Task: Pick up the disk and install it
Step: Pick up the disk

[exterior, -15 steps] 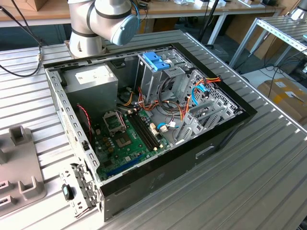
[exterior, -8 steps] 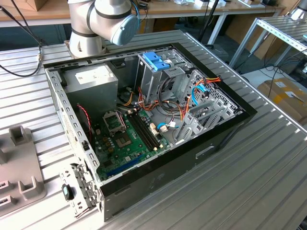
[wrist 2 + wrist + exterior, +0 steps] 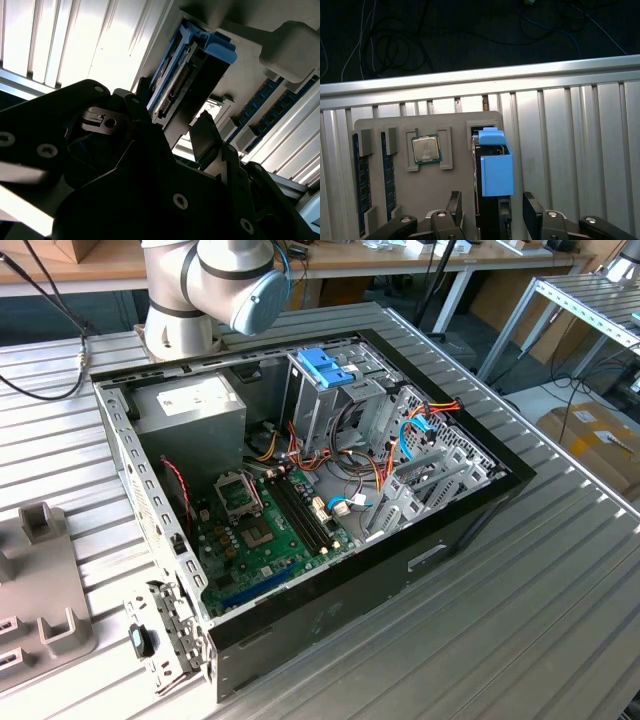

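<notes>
First wrist view, end effector point(image 3: 491, 200) spread open, fingers point(image 3: 454, 207) either side of the disk point(image 3: 496, 170)

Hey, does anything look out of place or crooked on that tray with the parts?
Nothing stands out. The disk stands straight in its slot in the grey tray, and the gripper is open on either side of it without touching. The chip and memory sticks sit squarely in their own recesses.

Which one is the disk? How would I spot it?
Find the grey tray on the ribbed metal table in the first wrist view. The disk stands on edge in the slot beside the square chip. It alone wears a light blue frame; the memory sticks are thin dark strips.
</notes>
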Controlling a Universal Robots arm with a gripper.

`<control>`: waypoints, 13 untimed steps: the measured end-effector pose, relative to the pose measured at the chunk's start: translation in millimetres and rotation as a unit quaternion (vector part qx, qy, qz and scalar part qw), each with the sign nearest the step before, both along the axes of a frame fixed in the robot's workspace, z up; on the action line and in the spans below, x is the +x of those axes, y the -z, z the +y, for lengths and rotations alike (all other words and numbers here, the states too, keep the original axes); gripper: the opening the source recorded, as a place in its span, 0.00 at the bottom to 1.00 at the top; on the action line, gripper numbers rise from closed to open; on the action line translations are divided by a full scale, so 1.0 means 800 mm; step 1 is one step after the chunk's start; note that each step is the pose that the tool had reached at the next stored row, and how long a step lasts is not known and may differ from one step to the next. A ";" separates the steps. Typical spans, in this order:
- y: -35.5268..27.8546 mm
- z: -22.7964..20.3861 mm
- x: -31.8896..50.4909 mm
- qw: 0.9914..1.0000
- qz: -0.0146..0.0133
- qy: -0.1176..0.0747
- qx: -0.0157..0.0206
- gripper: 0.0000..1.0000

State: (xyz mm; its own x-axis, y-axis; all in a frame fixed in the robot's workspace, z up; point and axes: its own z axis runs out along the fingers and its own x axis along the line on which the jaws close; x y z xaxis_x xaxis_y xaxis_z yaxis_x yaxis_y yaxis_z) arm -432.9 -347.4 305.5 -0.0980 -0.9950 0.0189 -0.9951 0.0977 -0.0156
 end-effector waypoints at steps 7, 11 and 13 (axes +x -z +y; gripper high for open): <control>0.0000 0.0001 0.000 1.000 0.000 0.000 0.000 0.59; 0.0000 0.0002 0.000 1.000 0.000 0.000 0.000 0.50; 0.0000 0.0002 0.000 1.000 0.000 0.000 0.000 0.43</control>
State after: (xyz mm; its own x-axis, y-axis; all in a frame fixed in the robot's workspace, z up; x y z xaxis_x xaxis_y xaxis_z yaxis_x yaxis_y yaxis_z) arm -432.9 -347.2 305.5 -0.0980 -0.9950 0.0189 -0.9951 0.0977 -0.0157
